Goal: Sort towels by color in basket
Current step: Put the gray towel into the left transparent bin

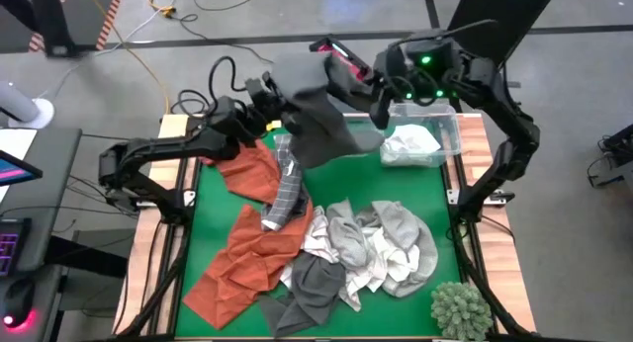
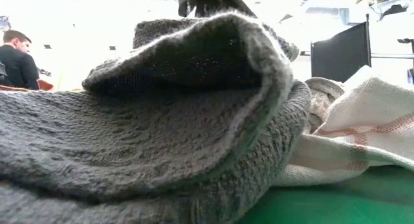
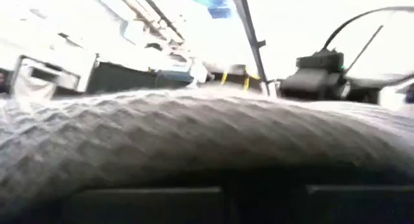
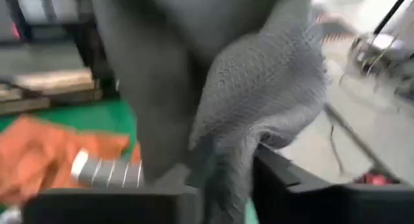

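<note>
Held towel: your left arm holds a dark grey towel [image 1: 315, 120] lifted above the far middle of the bench [image 1: 425, 199], hanging between your arms as the right one lets go.
Left gripper [image 1: 269, 93]: it sits at the towel's left end, jaws closed on the cloth; your left wrist view is filled by grey weave passing just in front of the camera.
Right gripper [image 1: 341, 70]: it sits at the towel's upper right end, jaws letting go of the same dark grey towel, which hangs in folds across your right wrist view [image 4: 259, 94].
Clear bin [image 1: 450, 134]: it stands at the far right of the green mat, just beside the held towel, with a white towel [image 1: 410, 144] inside it.
Checked towel [image 1: 284, 189]: grey and white, it lies in a long strip below the held towel, crossing the orange cloth.
Rust-orange towels [image 1: 252, 238]: they spread from the far left towards the near left corner of the mat.
Mixed heap [image 1: 371, 248]: light grey, white and dark grey towels lie tangled in the near middle.
Low view: a dark grey towel [image 2: 162, 120] fills most of it, with a white cloth [image 2: 362, 133] to its right.
Plant ball [image 1: 461, 309]: green and spiky, at the near right corner.
Background: a person [image 2: 16, 56] sits far off in the room.
</note>
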